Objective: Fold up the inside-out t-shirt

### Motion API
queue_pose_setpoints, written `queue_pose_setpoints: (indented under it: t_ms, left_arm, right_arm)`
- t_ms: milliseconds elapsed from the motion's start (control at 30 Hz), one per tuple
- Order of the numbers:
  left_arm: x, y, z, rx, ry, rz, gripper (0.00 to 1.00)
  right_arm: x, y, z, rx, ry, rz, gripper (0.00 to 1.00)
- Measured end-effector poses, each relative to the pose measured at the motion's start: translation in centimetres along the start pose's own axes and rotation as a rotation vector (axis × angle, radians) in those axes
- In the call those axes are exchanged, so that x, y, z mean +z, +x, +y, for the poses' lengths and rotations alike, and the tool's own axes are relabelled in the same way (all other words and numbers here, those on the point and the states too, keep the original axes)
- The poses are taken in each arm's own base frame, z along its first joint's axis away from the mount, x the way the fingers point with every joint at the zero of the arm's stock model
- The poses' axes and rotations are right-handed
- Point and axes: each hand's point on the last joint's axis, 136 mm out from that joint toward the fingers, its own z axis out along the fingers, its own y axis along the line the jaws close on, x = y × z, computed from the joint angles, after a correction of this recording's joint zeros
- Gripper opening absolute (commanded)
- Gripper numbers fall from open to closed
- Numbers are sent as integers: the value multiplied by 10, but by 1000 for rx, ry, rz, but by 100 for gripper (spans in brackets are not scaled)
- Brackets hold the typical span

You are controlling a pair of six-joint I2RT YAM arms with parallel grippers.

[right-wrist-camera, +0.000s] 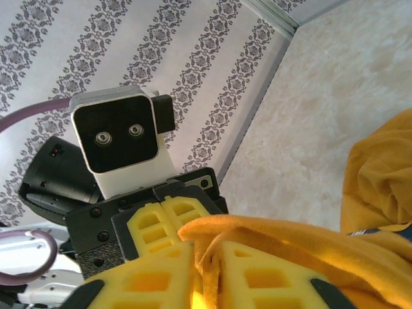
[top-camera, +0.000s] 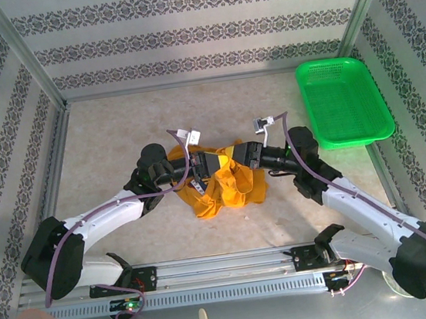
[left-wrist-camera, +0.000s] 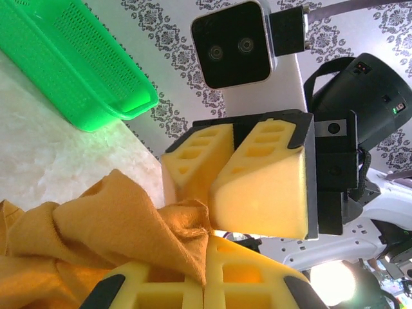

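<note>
The mustard-orange inside-out t-shirt (top-camera: 228,189) hangs in a bunch above the middle of the table, held up by my left gripper alone. My left gripper (top-camera: 213,160) is shut on a pinched fold of its cloth (left-wrist-camera: 116,212), and the yellow fingers (left-wrist-camera: 244,277) meet at the seam with fabric caught between them. My right gripper (top-camera: 237,153) faces it tip to tip, almost touching. It is still partly open around another fold, with cloth (right-wrist-camera: 380,187) between its fingers (right-wrist-camera: 270,277). A sliver of dark print shows at the right edge of the right wrist view.
A green plastic basket (top-camera: 343,99) sits at the back right of the table, also seen from the left wrist as the basket (left-wrist-camera: 77,64). Patterned walls enclose the table on three sides. A metal rail (top-camera: 227,270) runs along the near edge.
</note>
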Motion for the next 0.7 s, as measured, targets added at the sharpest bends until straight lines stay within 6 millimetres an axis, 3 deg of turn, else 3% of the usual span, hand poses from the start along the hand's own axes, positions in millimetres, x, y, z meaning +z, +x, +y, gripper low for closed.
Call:
queue_pose_setpoints:
  t_ms: [133, 233, 367, 467, 533, 633, 700]
  left_arm:
    - [0, 0, 0, 3, 0, 0, 0]
    - [0, 0, 0, 3, 0, 0, 0]
    - [0, 0, 0, 3, -1, -1, 2]
    - [-2, -3, 0, 13, -12, -17, 39]
    - [-8, -7, 0, 24, -38, -51, 57]
    - [-31, -17, 9, 36, -129, -139, 71]
    - [-53, -27, 18, 38, -223, -221, 77]
  right_arm:
    - [1, 0, -3, 4, 8, -2, 18]
    - [1, -1, -2, 3, 7, -4, 0]
    - [1, -1, -2, 0, 5, -6, 0]
    - [-1, -6, -2, 4, 11, -12, 0]
    - [-7, -23, 2, -3, 13, -44, 0]
    - [-28, -59, 20, -32, 7, -124, 0]
    - [-46, -82, 46, -76, -12, -183, 0]
